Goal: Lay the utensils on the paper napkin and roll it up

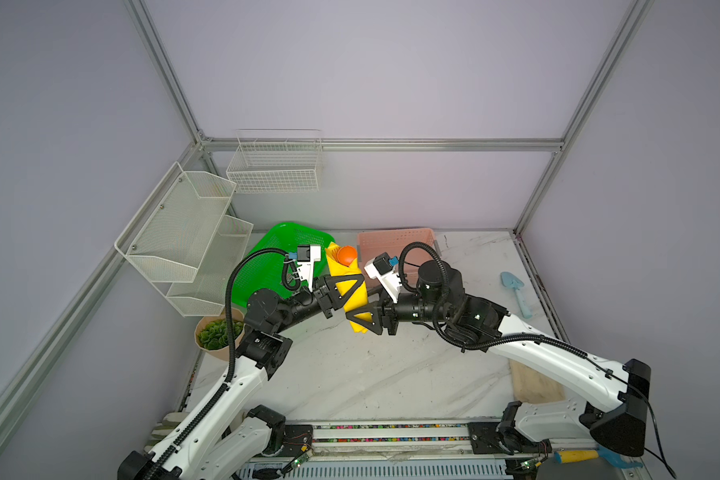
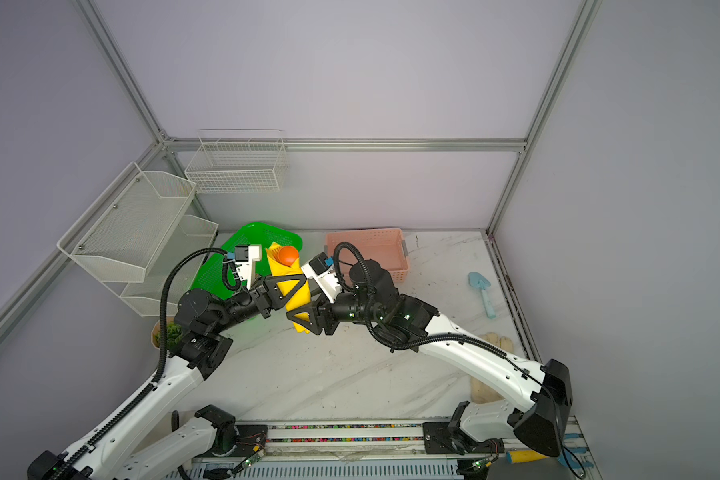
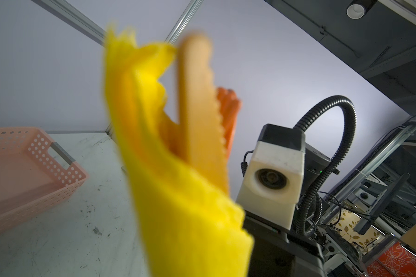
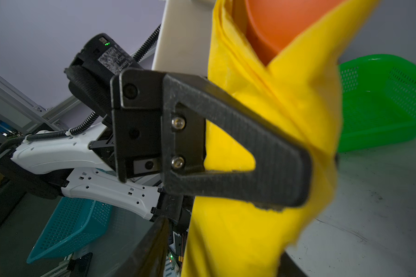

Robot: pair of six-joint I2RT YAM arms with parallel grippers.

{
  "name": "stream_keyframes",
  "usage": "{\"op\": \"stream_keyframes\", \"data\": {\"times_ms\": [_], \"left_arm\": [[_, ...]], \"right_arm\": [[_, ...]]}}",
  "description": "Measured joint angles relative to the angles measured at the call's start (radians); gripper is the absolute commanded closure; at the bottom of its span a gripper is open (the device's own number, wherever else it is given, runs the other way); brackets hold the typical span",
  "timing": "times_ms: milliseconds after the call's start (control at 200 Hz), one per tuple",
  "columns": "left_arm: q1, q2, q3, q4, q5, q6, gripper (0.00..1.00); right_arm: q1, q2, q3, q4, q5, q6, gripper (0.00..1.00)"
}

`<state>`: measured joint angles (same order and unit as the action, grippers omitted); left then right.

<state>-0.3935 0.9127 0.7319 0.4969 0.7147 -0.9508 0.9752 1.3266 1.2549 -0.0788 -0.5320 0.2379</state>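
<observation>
Napkin [image 1: 339, 270] hides fork [image 3: 228, 108] overhead (left wrist shows it).

Walls: I log matt lilac-grey wall panels [image 1: 371, 83] on three sides, evenly and softly lit.
Frame: bare aluminium profile rails [image 1: 383, 144] run along each panel joint.
Worktop: white marble-patterned worktop [image 1: 371, 374], scuffed with dark marks.
Fixtures: white two-tier mesh shelf [image 1: 184, 232] on the wall at the left of both top views; white wire basket [image 1: 275, 166] hung on the back wall.
Beyond the cell, left wrist view: dark ceiling [image 3: 334, 36], where I see one round white spot lamp [image 3: 357, 9].
</observation>
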Motion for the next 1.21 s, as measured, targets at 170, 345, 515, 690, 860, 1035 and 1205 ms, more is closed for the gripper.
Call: {"op": "stream_keyframes", "data": {"times_ms": [170, 345, 515, 690, 860, 1035, 1205], "left_arm": [[0.0, 0.003, 0.0, 0.025, 0.013, -0.013, 0.98], [0.0, 0.005, 0.0, 0.055, 0.033, -0.026, 0.98], [0.0, 0.006, 0.0, 0.105, 0.057, -0.025, 0.96], [0.0, 0.008, 0.0, 0.113, 0.062, -0.026, 0.75], [0.006, 0.005, 0.0, 0.05, 0.04, -0.013, 0.51], [0.014, -0.008, 0.0, -0.002, 0.044, -0.008, 0.45], [0.016, 0.006, 0.0, 0.043, 0.085, -0.054, 0.44]], "right_arm": [[-0.001, 0.02, -0.011, 0.037, -0.026, 0.009, 0.65], [-0.007, 0.027, -0.027, 0.073, -0.055, 0.024, 0.81], [-0.013, 0.027, -0.035, 0.114, -0.101, 0.06, 0.97], [-0.02, 0.026, -0.051, 0.148, -0.122, 0.064, 1.0], [-0.021, 0.026, -0.069, 0.148, -0.162, 0.063, 1.0], [-0.023, 0.025, -0.072, 0.149, -0.19, 0.063, 1.0], [-0.028, 0.023, -0.072, 0.151, -0.214, 0.063, 1.0]]}}
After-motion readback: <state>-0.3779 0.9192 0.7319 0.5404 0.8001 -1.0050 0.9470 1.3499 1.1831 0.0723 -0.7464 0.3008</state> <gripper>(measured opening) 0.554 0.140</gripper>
